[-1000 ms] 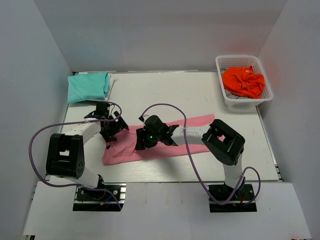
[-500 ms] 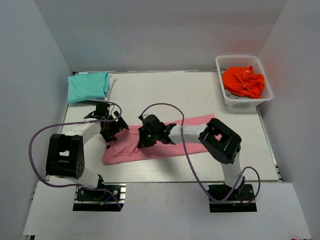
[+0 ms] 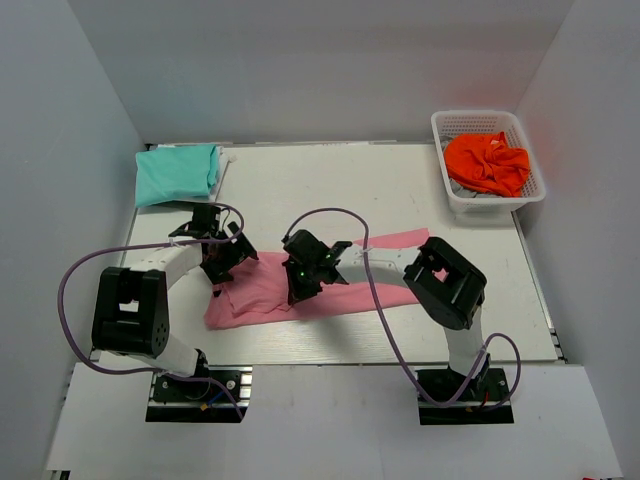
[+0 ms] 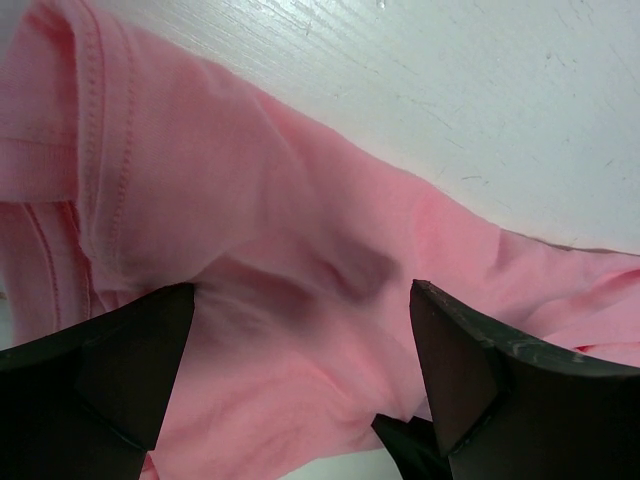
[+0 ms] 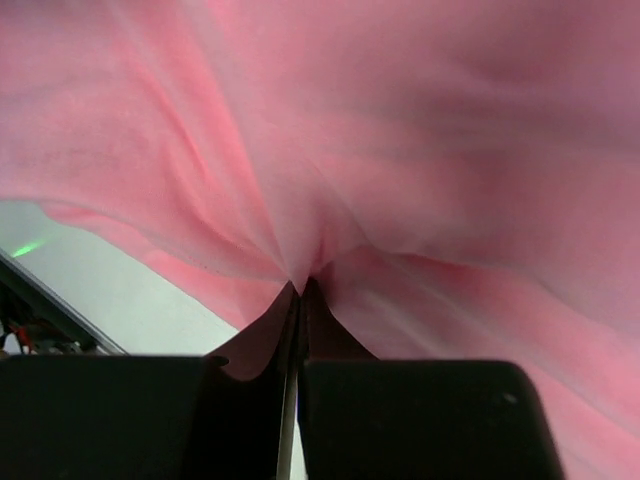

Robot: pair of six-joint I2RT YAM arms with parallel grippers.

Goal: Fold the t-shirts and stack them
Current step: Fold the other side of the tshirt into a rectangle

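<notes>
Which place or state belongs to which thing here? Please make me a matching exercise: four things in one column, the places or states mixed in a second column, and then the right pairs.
Things:
1. teal t-shirt
2. orange cloth
3. left pincer
4. right pincer

Places or states:
A. shut on the pink t-shirt
B. in the white basket
C. folded, at the far left corner of the table
D. open, over the left end of the pink t-shirt

Pairs: 1-C; 2-B; 3-D; 4-A.
</notes>
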